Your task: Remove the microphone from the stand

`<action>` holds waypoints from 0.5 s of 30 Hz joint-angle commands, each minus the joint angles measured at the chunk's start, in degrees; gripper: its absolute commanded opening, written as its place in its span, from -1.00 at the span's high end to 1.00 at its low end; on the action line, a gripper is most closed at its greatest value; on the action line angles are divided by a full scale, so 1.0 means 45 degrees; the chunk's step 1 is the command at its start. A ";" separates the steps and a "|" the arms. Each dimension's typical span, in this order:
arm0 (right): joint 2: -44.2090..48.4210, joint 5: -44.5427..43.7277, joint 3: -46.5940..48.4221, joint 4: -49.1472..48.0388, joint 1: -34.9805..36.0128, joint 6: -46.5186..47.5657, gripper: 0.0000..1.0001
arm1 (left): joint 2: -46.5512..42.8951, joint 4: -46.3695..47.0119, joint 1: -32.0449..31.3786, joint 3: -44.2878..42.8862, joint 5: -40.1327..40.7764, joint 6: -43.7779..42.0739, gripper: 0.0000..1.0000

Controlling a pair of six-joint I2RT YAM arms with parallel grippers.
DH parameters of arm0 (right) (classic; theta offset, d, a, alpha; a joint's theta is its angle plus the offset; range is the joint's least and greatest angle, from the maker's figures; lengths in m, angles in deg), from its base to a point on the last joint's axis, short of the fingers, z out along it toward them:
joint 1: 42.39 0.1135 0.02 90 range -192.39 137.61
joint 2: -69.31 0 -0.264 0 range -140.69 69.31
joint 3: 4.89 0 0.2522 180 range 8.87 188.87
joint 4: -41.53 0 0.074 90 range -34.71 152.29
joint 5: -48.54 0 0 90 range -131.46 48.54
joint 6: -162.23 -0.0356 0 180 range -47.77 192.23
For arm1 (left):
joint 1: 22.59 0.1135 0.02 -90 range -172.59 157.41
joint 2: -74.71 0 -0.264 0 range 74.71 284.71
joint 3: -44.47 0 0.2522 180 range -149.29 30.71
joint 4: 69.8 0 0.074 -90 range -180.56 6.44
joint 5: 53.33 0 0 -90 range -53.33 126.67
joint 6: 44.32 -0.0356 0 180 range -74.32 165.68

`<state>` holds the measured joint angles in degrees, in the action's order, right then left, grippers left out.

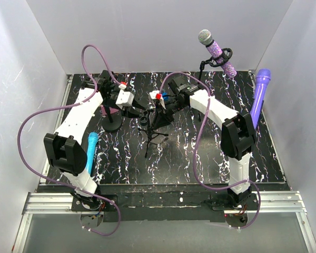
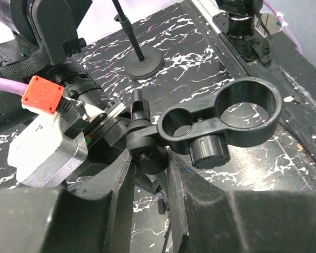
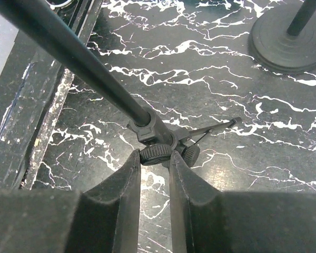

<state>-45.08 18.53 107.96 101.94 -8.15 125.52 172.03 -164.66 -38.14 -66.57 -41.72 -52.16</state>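
A glittery purple microphone (image 1: 217, 52) with a grey head sits tilted in the clip of a stand (image 1: 201, 67) at the back right, far from both grippers. At the table's middle stands a small black tripod stand (image 1: 152, 130) whose ring clip (image 2: 248, 106) is empty. My left gripper (image 2: 150, 158) is shut on the swivel joint (image 2: 146, 149) under that clip. My right gripper (image 3: 155, 156) is lower on the same tripod, its fingers pressed on both sides of a ribbed knob (image 3: 156, 154) at the hub below the pole (image 3: 84, 63).
A blue microphone (image 1: 91, 152) lies by the left arm. A plain purple microphone (image 1: 260, 95) leans at the right wall. A round-base stand (image 1: 112, 124) stands to the left of the left gripper. White walls close in the marbled black table (image 1: 210, 158) on three sides.
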 commanded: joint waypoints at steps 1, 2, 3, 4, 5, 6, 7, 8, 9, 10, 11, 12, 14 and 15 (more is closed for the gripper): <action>0.0301 0.1064 0.0657 0.1526 0.0068 0.0617 0.88 | -0.0394 0.1079 0.0232 0.0266 0.0741 0.1985 1.00; 0.0592 0.1103 0.0308 0.1314 -0.0030 0.0675 0.97 | -0.0705 0.2461 0.0330 0.0656 0.0740 0.3157 1.00; 0.1021 0.1045 -0.0372 0.0751 -0.0089 0.0327 0.97 | -0.1134 0.4138 0.0427 0.1259 0.0837 0.4715 1.00; 0.1663 0.0929 -0.1210 -0.0376 -0.0166 -0.0101 0.97 | -0.1544 0.5914 0.0506 0.1961 0.0973 0.6548 1.00; 0.2482 0.0734 -0.2456 -0.1721 -0.0206 -0.0782 0.97 | -0.2128 0.8388 0.0584 0.2935 0.1265 0.8423 1.00; 0.3167 0.0539 -0.3706 -0.3339 -0.0206 -0.1253 0.97 | -0.2714 1.0656 0.0623 0.4008 0.1616 1.0588 1.00; 0.3908 0.0208 -0.4647 -0.4458 -0.0187 -0.1548 0.97 | -0.3145 1.3153 0.0662 0.4908 0.2219 1.2273 1.00; 0.4496 -0.0182 -0.5642 -0.5706 -0.0129 -0.1764 0.97 | -0.3594 1.5247 0.0644 0.5826 0.3056 1.3856 1.00; 0.5101 -0.0630 -0.6426 -0.6860 0.0007 -0.1921 0.97 | -0.3889 1.6680 0.0663 0.6435 0.3567 1.5167 1.00; 0.5668 -0.1022 -0.7342 -0.8031 0.0086 -0.2270 0.97 | -0.4066 1.7661 0.0644 0.6866 0.4114 1.5954 1.00; 0.6002 -0.1374 -0.7970 -0.9319 0.0125 -0.2544 0.97 | -0.4106 1.7825 0.0624 0.7006 0.4429 1.6484 1.00; 0.6296 -0.1822 -0.8537 -1.0222 0.0222 -0.2663 0.97 | -0.4107 1.7614 0.0624 0.6968 0.4509 1.6818 1.00; 0.6609 -0.2798 -0.9224 -1.1844 0.0379 -0.2121 0.97 | -0.4165 1.7145 0.0624 0.7045 0.4510 1.7093 1.00; 0.6669 -0.2977 -0.9594 -1.2238 0.0438 -0.1731 0.97 | -0.4301 1.7105 0.0585 0.7201 0.4432 1.7094 1.00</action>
<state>-17.03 12.45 70.01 67.82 -7.62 117.07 153.08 -98.55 -36.13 -36.45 -30.90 12.93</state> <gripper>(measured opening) 0.028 0.241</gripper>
